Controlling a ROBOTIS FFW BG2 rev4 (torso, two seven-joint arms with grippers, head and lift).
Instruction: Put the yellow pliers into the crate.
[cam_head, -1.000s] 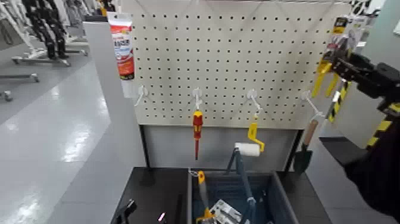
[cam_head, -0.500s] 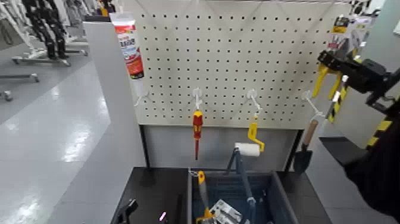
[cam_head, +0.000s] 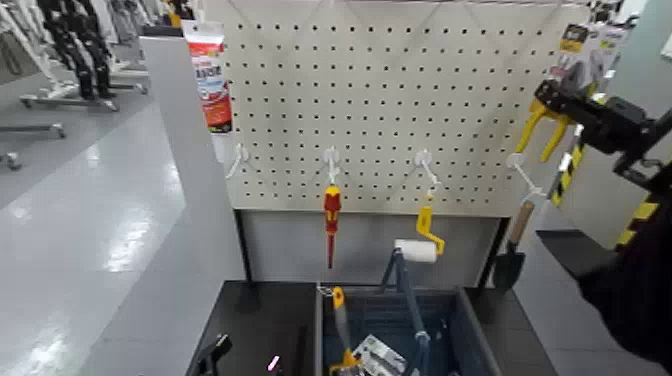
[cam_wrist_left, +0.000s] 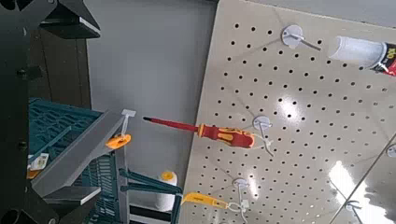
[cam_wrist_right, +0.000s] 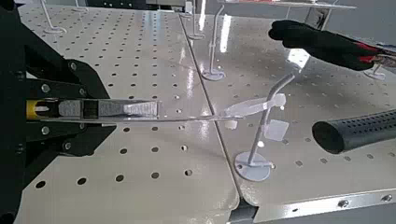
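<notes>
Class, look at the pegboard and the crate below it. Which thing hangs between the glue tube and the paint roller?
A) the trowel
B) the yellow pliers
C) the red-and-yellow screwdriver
C: the screwdriver hangs on the pegboard, with the tube on one side and the roller on the other.

Open air lies before the perforated cream pegboard (cam_head: 380, 100) between the red-and-yellow screwdriver (cam_head: 332, 215) and the yellow pliers (cam_head: 545, 125) in the right gripper (cam_head: 575, 110), above the yellow-handled paint roller with a white sleeve (cam_head: 425, 235). Lower down, the roller and the wooden-handled dark trowel (cam_head: 515, 245) obstruct passage close to the board. Over the dark blue-grey ribbed plastic crate (cam_head: 468, 330), the raised blue-grey handle bar (cam_head: 409, 300) crosses the opening, leaving a gap on its right side.
</notes>
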